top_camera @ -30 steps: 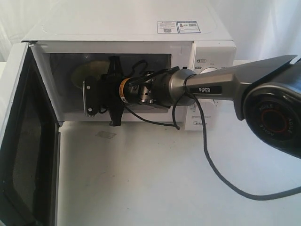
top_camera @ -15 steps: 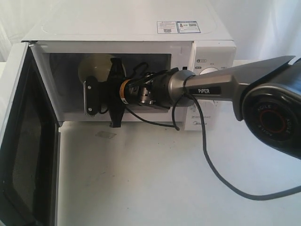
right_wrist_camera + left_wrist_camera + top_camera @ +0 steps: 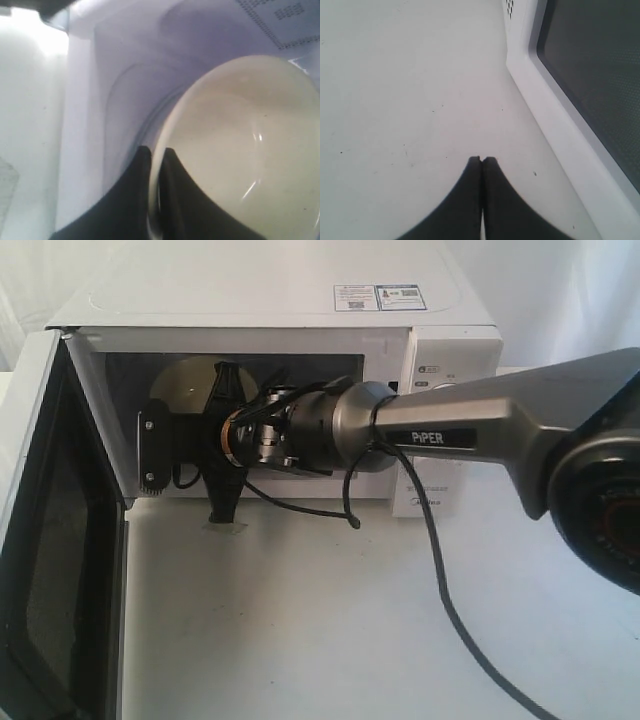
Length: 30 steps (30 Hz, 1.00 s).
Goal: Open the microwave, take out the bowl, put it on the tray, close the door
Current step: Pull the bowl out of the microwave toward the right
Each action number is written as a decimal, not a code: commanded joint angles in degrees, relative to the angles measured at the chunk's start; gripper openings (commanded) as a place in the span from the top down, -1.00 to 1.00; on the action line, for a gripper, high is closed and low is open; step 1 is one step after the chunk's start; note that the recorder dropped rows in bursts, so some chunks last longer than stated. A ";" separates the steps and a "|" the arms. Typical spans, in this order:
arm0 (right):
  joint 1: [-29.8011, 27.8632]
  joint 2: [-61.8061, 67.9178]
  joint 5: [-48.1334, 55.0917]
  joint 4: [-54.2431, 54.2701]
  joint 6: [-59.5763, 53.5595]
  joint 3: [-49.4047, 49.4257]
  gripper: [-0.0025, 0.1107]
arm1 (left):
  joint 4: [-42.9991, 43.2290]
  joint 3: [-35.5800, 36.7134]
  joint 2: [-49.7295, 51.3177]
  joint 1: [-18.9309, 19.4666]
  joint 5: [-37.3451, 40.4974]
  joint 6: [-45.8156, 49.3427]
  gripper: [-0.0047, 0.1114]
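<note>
- White tabletop (image 3: 330, 630) and a pale backdrop frame everything.
- At the centre is the bowl (image 3: 240, 150) — cream-yellow and smooth. It is inside the cavity of the microwave (image 3: 270, 290), toward its left side, tilted so that its hollow turns toward the opening.
- Whether the bowl touches the cavity floor cannot be told.
- The right gripper (image 3: 156, 155) is nearly closed on the bowl's rim. One black finger is inside the rim and one outside, with the wall pinched between them.
- The right arm reaches in from the right, crossing the control panel (image 3: 455, 355) and hiding the middle of it.
- A black cable (image 3: 440, 580) hangs from the arm down to the table.
- The door (image 3: 40, 540) stands swung wide open at the left.
- Stickers (image 3: 380, 297) lie on the microwave's top, toward the right.
- The left gripper (image 3: 481, 161) hangs over bare table just beside the door's white frame. Its fingers are pressed together with nothing between them.
</note>
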 commanded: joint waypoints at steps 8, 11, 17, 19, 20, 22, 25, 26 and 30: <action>4.31 -12.26 2.47 0.34 5.97 14.18 0.96 | -0.36 0.23 -0.26 0.09 0.16 0.25 0.92; 6.63 -16.67 5.26 0.59 6.23 18.49 0.96 | -0.36 0.23 -0.26 0.09 0.16 0.25 0.92; 12.40 -26.06 11.36 5.58 7.40 25.72 0.96 | -0.36 0.23 -0.26 0.09 0.16 0.25 0.92; 14.65 -29.20 14.33 7.35 7.48 27.35 0.96 | -0.36 0.23 -0.26 0.09 0.16 0.25 0.92; 15.80 -30.76 16.40 8.61 7.48 28.08 0.96 | -0.36 0.23 -0.26 0.09 0.16 0.25 0.92; 17.76 -33.34 20.86 11.10 7.48 29.23 0.96 | -0.36 0.23 -0.26 0.09 0.16 0.25 0.92; 20.32 -37.09 29.75 16.40 7.48 30.30 0.96 | -0.36 0.23 -0.26 0.09 0.16 0.25 0.92; 20.97 -38.68 33.39 18.41 7.48 30.54 0.96 | -0.36 0.23 -0.26 0.09 0.16 0.25 0.92; 21.64 -42.74 45.59 24.93 7.70 30.77 0.96 | -0.36 0.23 -0.26 0.09 0.16 0.25 0.92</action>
